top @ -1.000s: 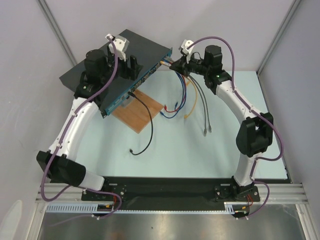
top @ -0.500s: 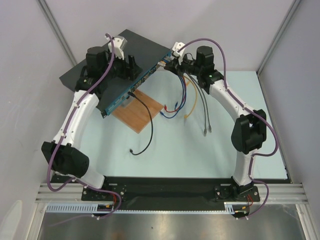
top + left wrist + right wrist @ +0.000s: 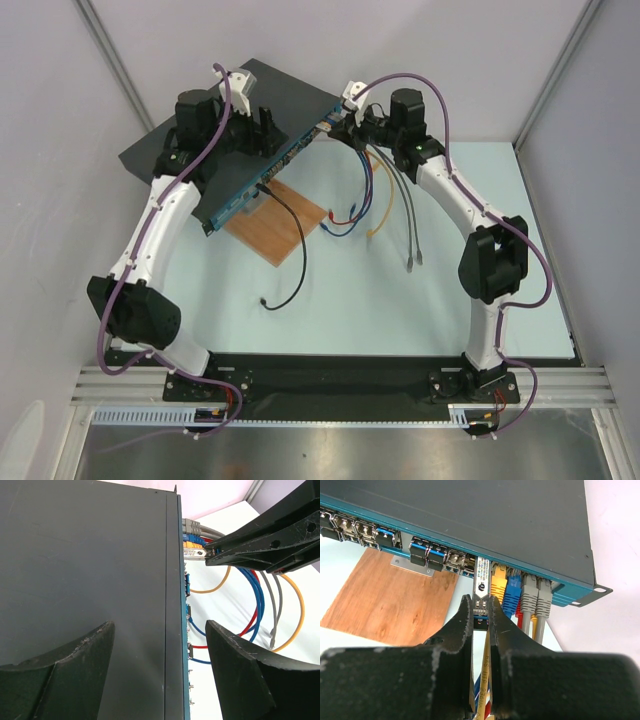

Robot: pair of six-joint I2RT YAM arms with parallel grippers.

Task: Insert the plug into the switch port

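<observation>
1. The switch (image 3: 230, 130) lies at the upper left of the overhead view. It is angled, with its blue port face turned toward the middle of the table (image 3: 400, 300).
2. My right gripper (image 3: 480, 620) is clamped on the plug (image 3: 481, 597), a small metal module. Its two fingers pinch the rear end at the centre of the right wrist view.
3. The plug's front end sits at a port in the blue face, just left of a yellow connector. I cannot tell how deep it is.
4. The plug carries a white label with a round logo and lines of print. The print is too small for me to read.
5. My left gripper (image 3: 160, 626) hangs over the switch's front edge with its fingers spread wide and nothing between them.
6. Yellow, blue and grey patch cables (image 3: 520, 592) are plugged in to the right of the plug.
7. A wooden board (image 3: 275, 228) lies under the switch's front edge, and a loose black cable (image 3: 290, 250) runs across it.
</observation>
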